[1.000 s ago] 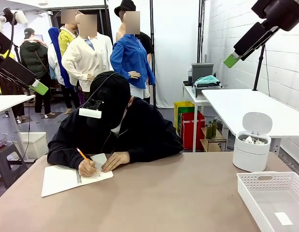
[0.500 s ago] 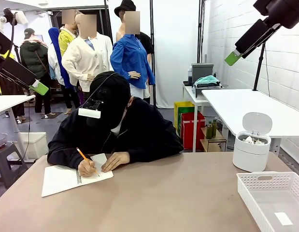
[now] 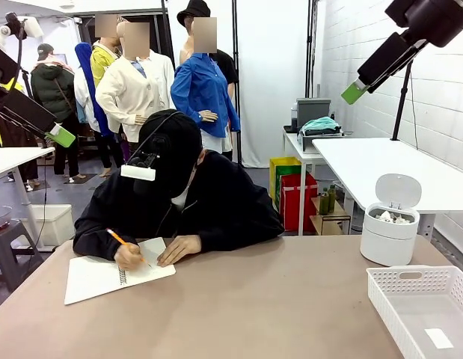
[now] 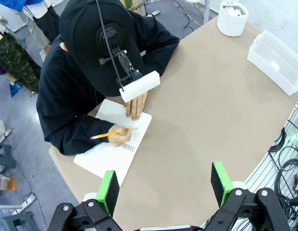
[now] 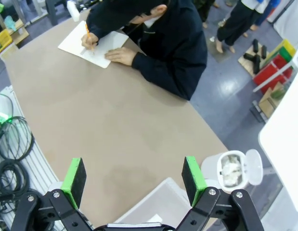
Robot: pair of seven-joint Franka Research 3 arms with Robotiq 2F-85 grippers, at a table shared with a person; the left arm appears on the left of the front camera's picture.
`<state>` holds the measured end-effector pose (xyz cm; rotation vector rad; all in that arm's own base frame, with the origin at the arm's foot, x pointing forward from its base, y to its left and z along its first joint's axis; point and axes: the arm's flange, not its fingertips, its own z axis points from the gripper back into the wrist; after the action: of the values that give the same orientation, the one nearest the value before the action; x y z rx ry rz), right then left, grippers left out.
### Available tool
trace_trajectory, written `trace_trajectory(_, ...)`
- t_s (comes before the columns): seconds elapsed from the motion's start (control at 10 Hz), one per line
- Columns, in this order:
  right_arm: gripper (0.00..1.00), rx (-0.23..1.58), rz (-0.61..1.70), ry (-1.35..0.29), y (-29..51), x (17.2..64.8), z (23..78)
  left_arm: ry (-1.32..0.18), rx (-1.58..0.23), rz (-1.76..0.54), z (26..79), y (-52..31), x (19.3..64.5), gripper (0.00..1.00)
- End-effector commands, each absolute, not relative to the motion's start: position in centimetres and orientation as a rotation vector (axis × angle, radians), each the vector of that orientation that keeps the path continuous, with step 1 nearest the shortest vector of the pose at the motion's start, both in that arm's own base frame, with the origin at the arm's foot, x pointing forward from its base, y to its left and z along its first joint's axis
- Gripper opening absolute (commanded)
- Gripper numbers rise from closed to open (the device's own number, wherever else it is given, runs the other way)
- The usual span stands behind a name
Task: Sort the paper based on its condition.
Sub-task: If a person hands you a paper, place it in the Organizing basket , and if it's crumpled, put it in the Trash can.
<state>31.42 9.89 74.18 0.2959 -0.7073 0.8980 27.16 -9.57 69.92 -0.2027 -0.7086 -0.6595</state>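
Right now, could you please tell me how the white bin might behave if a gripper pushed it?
The bin looks like thin plastic holding crumpled paper, so it is probably light and would likely slide on the smooth table. Its raised lid puts some weight high, so a high push might tip it.

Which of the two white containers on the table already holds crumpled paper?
The round bin with its lid up; the rectangular basket holds only a flat slip.

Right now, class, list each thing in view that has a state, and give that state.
Lidded bin: lid up, crumpled paper inside.
Basket: one flat slip inside.
Spiral notebook: open, being written in.
Left gripper: open, empty.
Right gripper: open, empty.
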Motion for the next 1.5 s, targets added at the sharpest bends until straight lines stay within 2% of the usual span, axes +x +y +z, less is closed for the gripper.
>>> trace_trajectory(0.0, 1.00, 0.335, 0.950, -0.761, 10.54, 32.47, 74.20, -0.708, -0.202, -0.658, 69.91, -9.51, 27.19, 1.00)
trace_trajectory(0.5, 1.00, 0.345, 0.965, -0.819, 11.35, 32.38, 73.59, -0.708, -0.202, -0.658, 69.91, -9.51, 27.19, 1.00)
trace_trajectory(0.6, 1.00, 0.320, 0.953, -0.767, 11.29, 32.05, 74.31, -0.708, -0.202, -0.658, 69.91, -9.51, 27.19, 1.00)
trace_trajectory(1.4, 1.00, 0.320, 0.953, -0.767, 11.29, 32.05, 74.31, -0.708, -0.202, -0.658, 69.91, -9.51, 27.19, 1.00)
